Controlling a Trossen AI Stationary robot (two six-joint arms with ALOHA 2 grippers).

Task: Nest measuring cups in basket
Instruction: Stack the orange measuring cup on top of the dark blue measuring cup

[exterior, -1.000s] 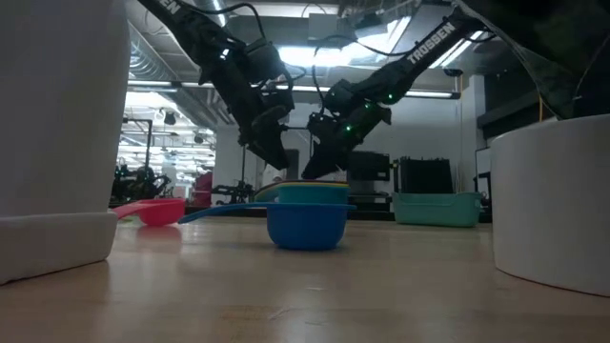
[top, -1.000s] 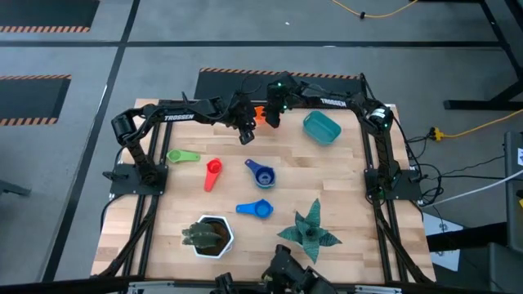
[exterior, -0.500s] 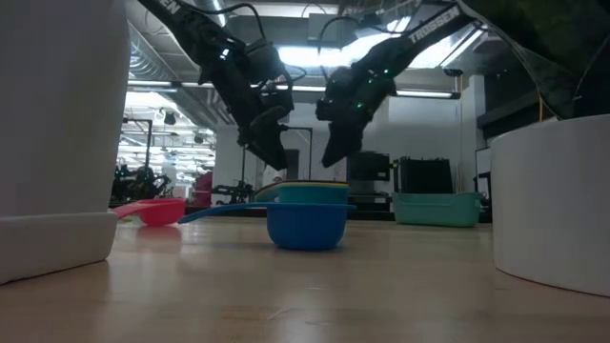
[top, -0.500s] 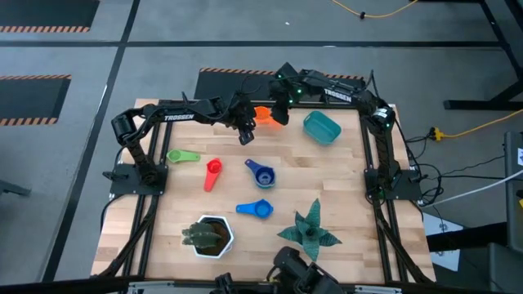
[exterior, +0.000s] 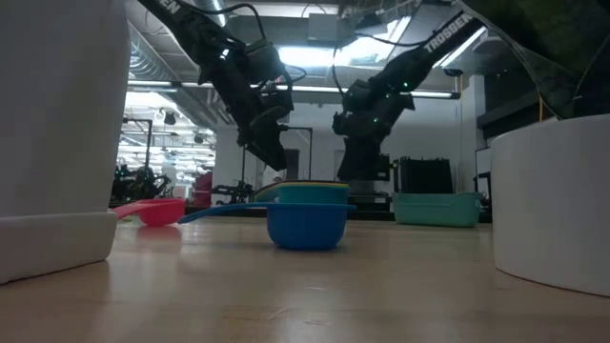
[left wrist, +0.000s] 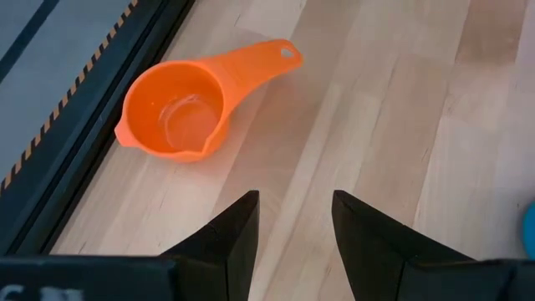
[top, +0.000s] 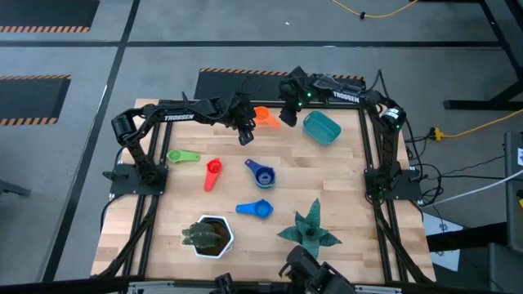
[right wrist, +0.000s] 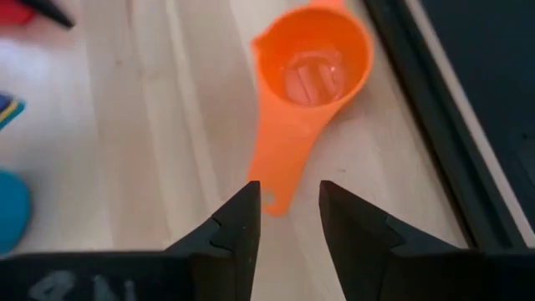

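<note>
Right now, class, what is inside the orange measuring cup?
The orange measuring cup is empty: its bare bottom shows in both wrist views. No other cup sits in it. The table under it is bare.

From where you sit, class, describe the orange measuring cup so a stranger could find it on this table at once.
Start at the wooden table and go to its far edge, where the teal basket sits. Beside the basket, between the left claw and the right claw, lies the orange measuring cup. It is the only orange scoop; the other cups are green, red and blue, nearer the middle.
</note>
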